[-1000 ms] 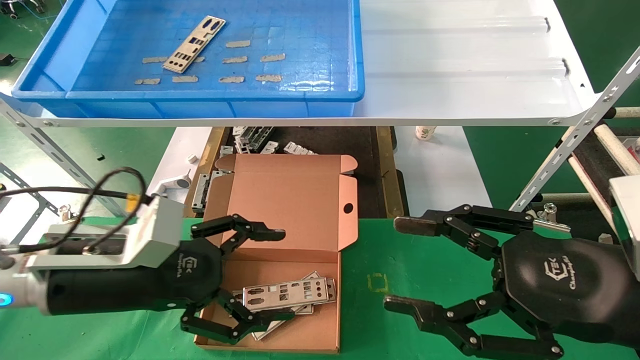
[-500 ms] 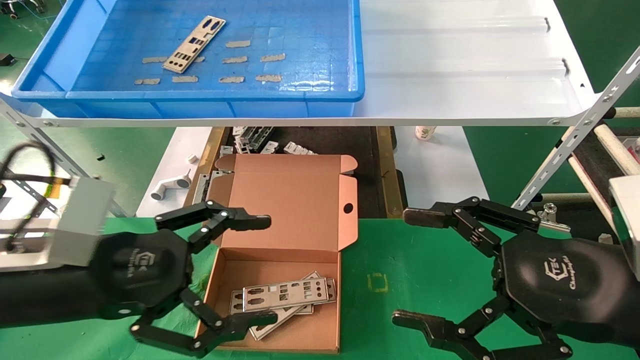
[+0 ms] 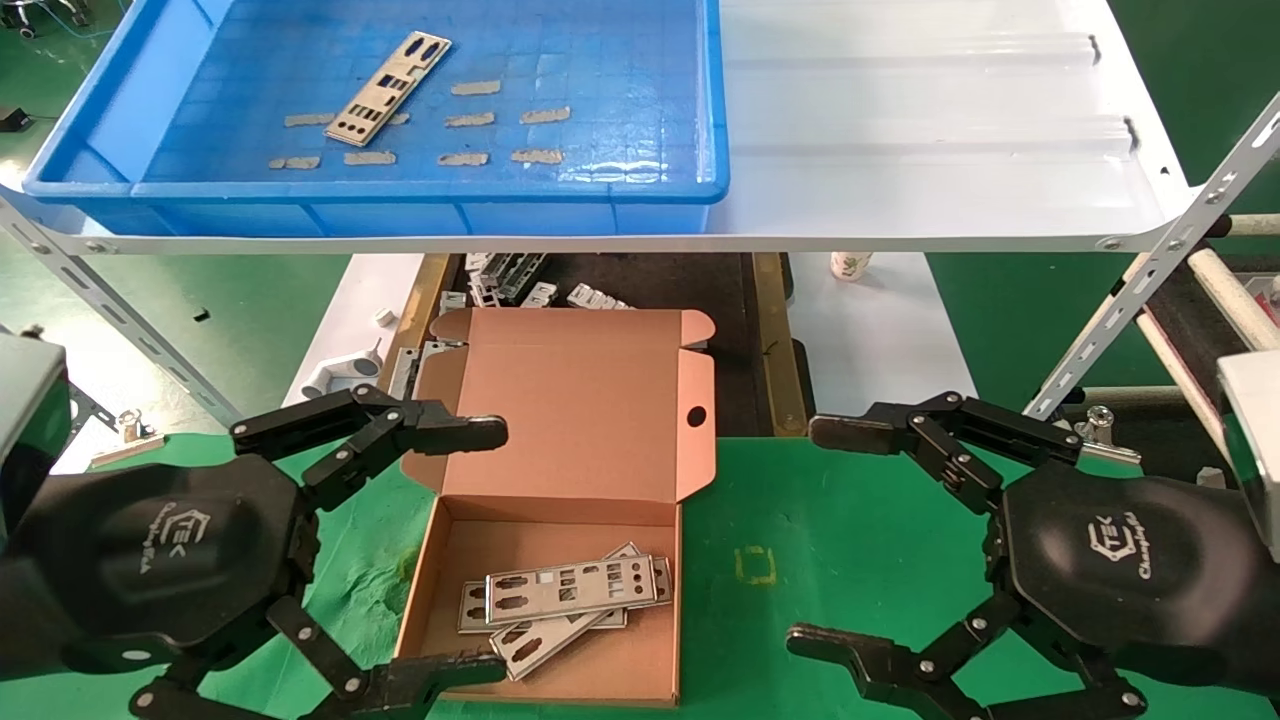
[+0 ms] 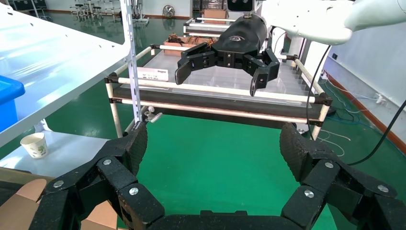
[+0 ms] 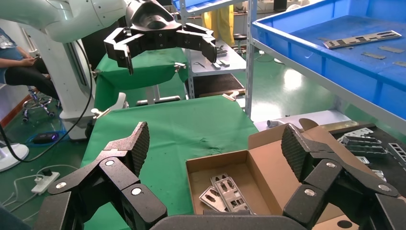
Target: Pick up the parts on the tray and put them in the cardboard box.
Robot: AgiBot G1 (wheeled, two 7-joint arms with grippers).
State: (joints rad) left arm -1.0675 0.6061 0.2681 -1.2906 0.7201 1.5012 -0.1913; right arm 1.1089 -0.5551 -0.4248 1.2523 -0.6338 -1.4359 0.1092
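Black and many-jointed, the left gripper (image 3: 480, 552) is hanging wide open and empty over the left edge of the small brown corrugated cardboard box (image 3: 560, 520), one fingertip at the hinged lid's left flap and the other at the box's near left corner. Just to its right, inside the box, several thin silver-grey punched metal plates (image 3: 565, 600) are lying flat in a loose overlapping pile toward the near wall, none touching the fingers. The lid, with its one round hole, is standing open behind them.

The right gripper (image 3: 815, 535) is resting wide open and empty over the green bench cover (image 3: 800, 540), to the right of the box and apart from it.

On the white ridged shelf sheet (image 3: 920, 130) above and beyond the box, the large shallow bright-blue plastic tray (image 3: 600, 190) is sitting toward the left end. One more silver-grey punched plate (image 3: 388, 88) is lying diagonally on its grid floor a little left of the middle, among beige tape scraps (image 3: 470, 120), well apart from both grippers.
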